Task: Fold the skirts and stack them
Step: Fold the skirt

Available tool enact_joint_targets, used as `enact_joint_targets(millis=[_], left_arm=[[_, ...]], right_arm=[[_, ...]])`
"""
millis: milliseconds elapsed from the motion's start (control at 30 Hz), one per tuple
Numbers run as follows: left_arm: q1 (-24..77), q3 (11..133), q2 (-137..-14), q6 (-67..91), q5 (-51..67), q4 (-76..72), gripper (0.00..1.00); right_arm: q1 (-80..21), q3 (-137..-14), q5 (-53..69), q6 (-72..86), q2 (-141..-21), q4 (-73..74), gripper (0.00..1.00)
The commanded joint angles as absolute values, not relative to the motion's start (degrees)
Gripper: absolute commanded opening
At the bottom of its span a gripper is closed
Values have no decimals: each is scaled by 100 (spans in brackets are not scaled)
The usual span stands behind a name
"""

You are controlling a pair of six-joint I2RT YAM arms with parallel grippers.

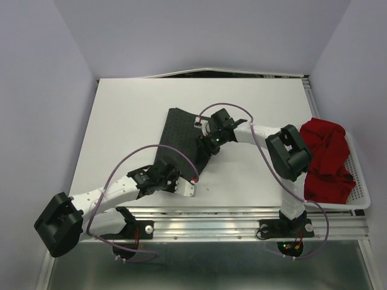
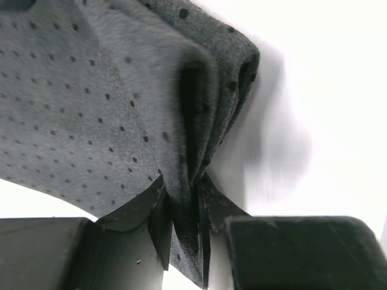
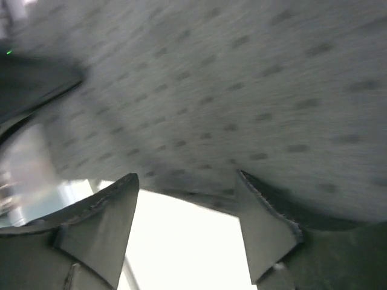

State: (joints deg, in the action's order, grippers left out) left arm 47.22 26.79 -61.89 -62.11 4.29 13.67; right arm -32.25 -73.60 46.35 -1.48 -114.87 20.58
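View from above: the white desk (image 1: 121,121) carries the grey skirt (image 1: 180,136), a dark charcoal cloth with fine dots. It lies near the middle of the desk as a long, slanted panel running from the far centre toward the near edge. The red skirt (image 1: 326,158) lies crumpled in a white mesh basket (image 1: 360,188) at the right side of the desk, well apart from the grey one. I see 2 arms reaching in from the near edge, 1 to each end of the grey skirt's right-hand border.

Left wrist view: the left end effector (image 2: 181,178) sits at the near end of the grey skirt. Its 2 fingers (image 2: 142,211) are drawn close together, and a bunched fold of the dotted cloth is pinched between them. The cloth rises from the tips in several stacked layers. The bright desk shows to the right of the fold and under the cloth at lower left.

Right wrist view: the right end effector (image 3: 186,178) is at the skirt's right edge, toward the far end. Its fingers (image 3: 263,220) stand wide apart, with bright desk showing in the gap between them. The dotted cloth fills the upper part of this view and its edge runs across just at the fingertips. This picture is blurred, so I cannot tell whether the tips touch the cloth. Nothing lies gripped between them.
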Motion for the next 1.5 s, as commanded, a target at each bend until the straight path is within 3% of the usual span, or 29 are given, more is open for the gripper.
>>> enact_joint_targets(millis=[0,167,533,667,800,900,1067,1467], left_arm=[[4825,3251,-5880,-6152,764,2757,0],[4878,3656,-5889,-6205,1063,3611,0],[4904,4516,-5924,-5942,1555,4746,0],[4896,4946,-6073,-5836,1564,5053,0],[4904,5491,-6283,-5950,1538,5396,0],[4896,5923,-6538,-6020,1380,5519,0],[4878,6450,-7056,-6152,1134,5397,0],[4439,6907,-7927,-6460,712,4606,0]], right_arm=[[-3060,-8512,3807,-396,-11425,2180,75],[-2840,-9789,3245,-352,-12056,2206,82],[-2786,-11223,3181,-475,-13560,2417,80],[-2786,-11198,3805,-527,-13728,2628,70],[-2786,-10811,4190,-607,-13676,2663,47],[-2839,-10460,4709,-519,-13553,2576,35],[-3093,-9889,5009,-466,-13281,2365,30],[-3472,-8860,5309,-308,-12727,1960,29]])
